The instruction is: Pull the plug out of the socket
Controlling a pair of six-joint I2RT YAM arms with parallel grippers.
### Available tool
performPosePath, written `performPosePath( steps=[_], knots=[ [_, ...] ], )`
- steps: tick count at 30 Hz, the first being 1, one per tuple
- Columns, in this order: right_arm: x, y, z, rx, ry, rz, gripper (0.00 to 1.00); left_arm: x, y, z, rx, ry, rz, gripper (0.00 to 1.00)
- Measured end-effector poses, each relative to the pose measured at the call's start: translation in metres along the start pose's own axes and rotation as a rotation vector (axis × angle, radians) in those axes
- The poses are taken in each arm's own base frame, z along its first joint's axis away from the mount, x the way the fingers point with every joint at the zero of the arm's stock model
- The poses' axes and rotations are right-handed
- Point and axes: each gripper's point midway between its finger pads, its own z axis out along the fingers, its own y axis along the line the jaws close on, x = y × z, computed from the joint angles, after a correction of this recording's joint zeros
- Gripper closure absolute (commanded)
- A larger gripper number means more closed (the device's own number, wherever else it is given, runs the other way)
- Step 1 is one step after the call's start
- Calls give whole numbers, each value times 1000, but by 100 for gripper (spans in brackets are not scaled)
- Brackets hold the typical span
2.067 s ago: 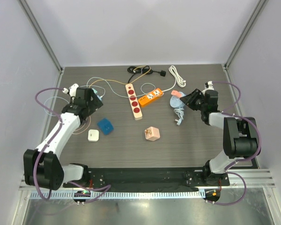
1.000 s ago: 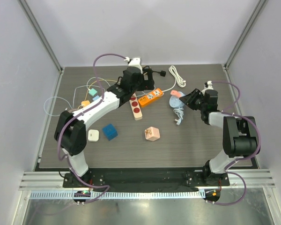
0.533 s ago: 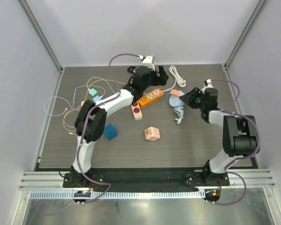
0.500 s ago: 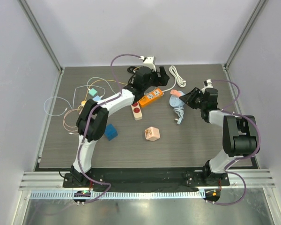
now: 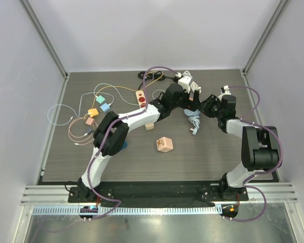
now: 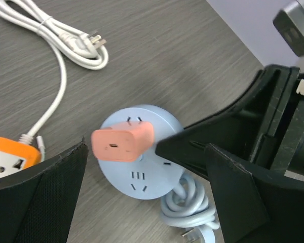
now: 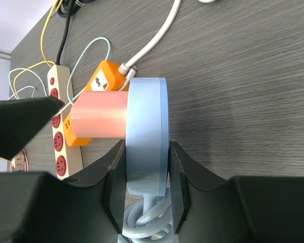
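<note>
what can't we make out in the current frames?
Left wrist: the right gripper covers the socket's right edge; the orange power strip is cut off by the left gripper's finger and the frame edge.
Right wrist: the plug's pins are hidden inside the socket; its coiled cable runs off the bottom edge.
Top: the left arm hides plug, socket and orange power strip.

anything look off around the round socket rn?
Only the blue round socket: the right gripper pinches it across its two flat faces, so it seems tipped up rather than lying flat, the pink plug jutting sideways. The left gripper hangs open near the plug. No damage visible.
</note>
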Motion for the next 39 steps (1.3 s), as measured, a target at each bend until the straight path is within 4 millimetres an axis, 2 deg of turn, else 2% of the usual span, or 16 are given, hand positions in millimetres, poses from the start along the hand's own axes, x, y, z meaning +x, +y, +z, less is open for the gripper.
performPosePath(
  steps=[4,10,12,13,15,21,29,34,39],
  knots=[
    [-6,6,-4,-13,-17,-9,99,3,-8,2,11,19,41,9],
    [-7,7,-5,-17,-18,-9,99,7,2,10,8,30,60,14],
    [-7,7,-5,-18,-18,-9,99,13,7,12,-2,47,61,21],
    [-7,8,-5,-20,-17,-9,99,15,9,12,-5,55,62,30],
    [-7,8,-5,-23,-15,-8,99,19,12,12,-4,70,69,35],
    [-8,8,-6,-28,-16,-7,99,20,13,11,67,99,36,29],
    [-8,10,-6,-38,-13,-6,99,18,24,11,109,111,-26,25],
    [-8,12,-6,-49,-14,-6,99,18,19,16,126,109,-34,36],
    [-10,15,-6,-61,-19,-8,99,20,16,19,142,111,-36,41]
  ],
)
